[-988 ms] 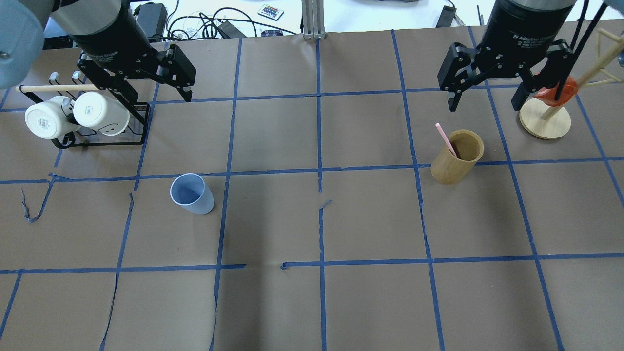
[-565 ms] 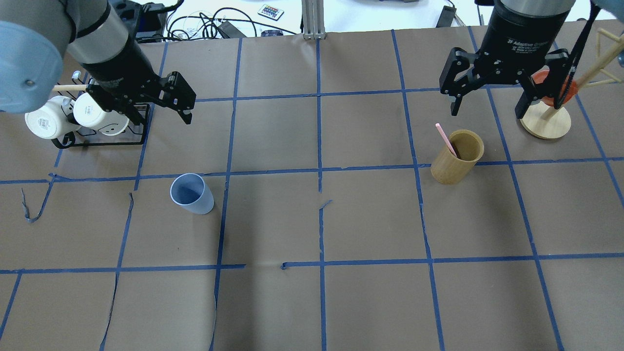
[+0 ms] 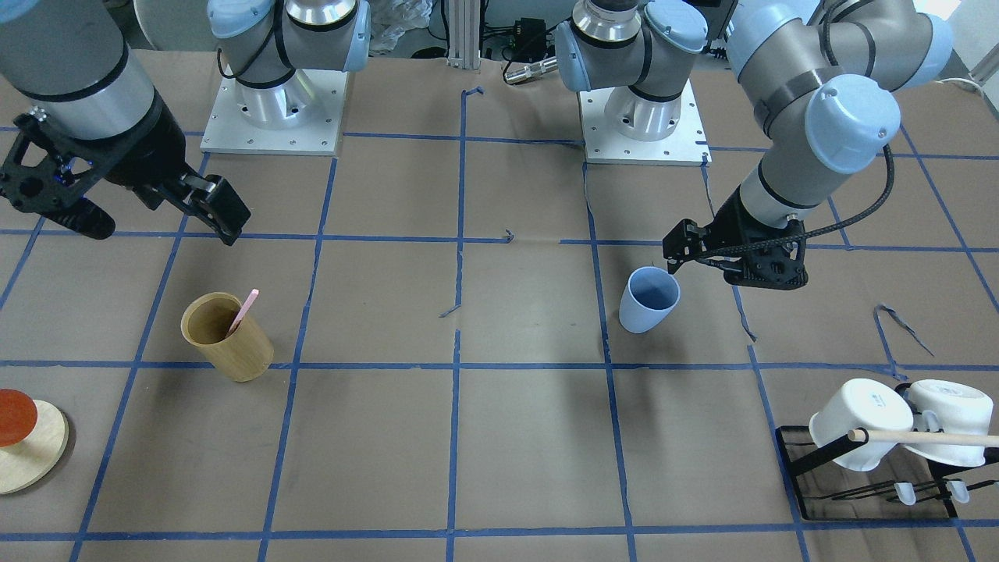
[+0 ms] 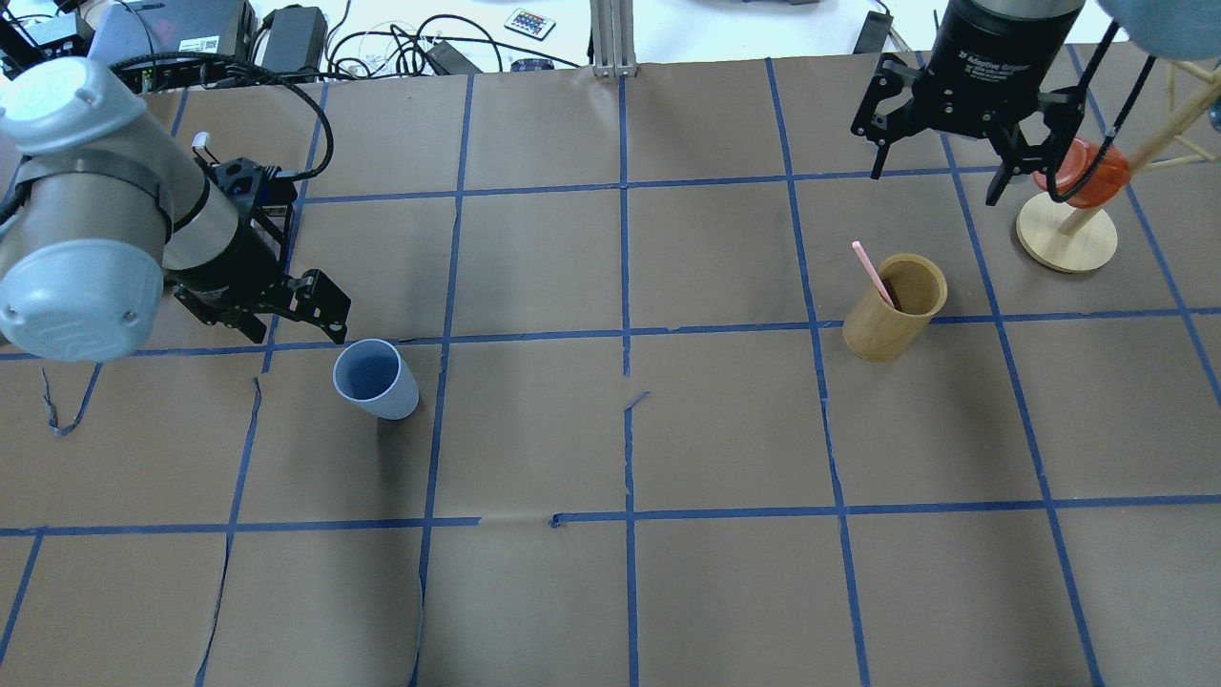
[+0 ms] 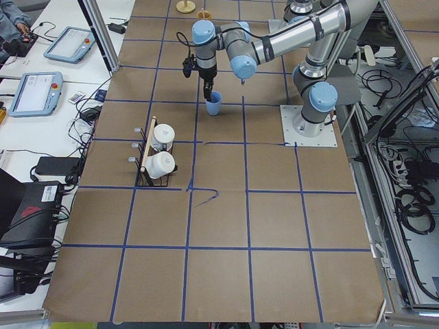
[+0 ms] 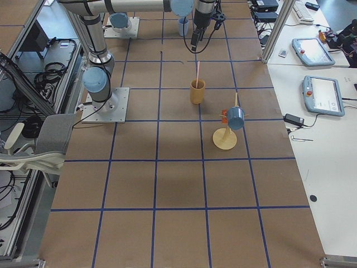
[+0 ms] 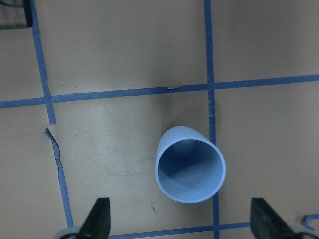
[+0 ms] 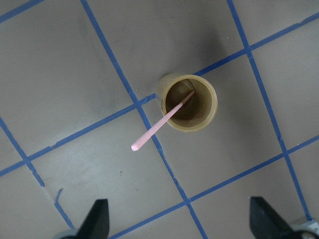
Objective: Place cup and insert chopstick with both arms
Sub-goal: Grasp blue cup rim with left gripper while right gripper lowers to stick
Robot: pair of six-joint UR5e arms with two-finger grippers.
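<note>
Cup (image 4: 375,379) upright just beside left gripper (image 4: 294,326), centred ahead of its wide-spread fingers (image 7: 99,218); right gripper (image 4: 937,181), spread too, well apart from chopstick (image 4: 873,272).

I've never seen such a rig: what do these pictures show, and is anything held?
Two robot arms are bolted to a paper-covered table, each with a two-finger gripper. One camera looks from above behind them, one faces them, two watch from the table's ends, one rides each wrist. On the table: a blue cup, a bamboo holder with a pink chopstick, white mugs, a wooden stand. The left gripper, near the cup, and the right gripper are open and empty.
</note>
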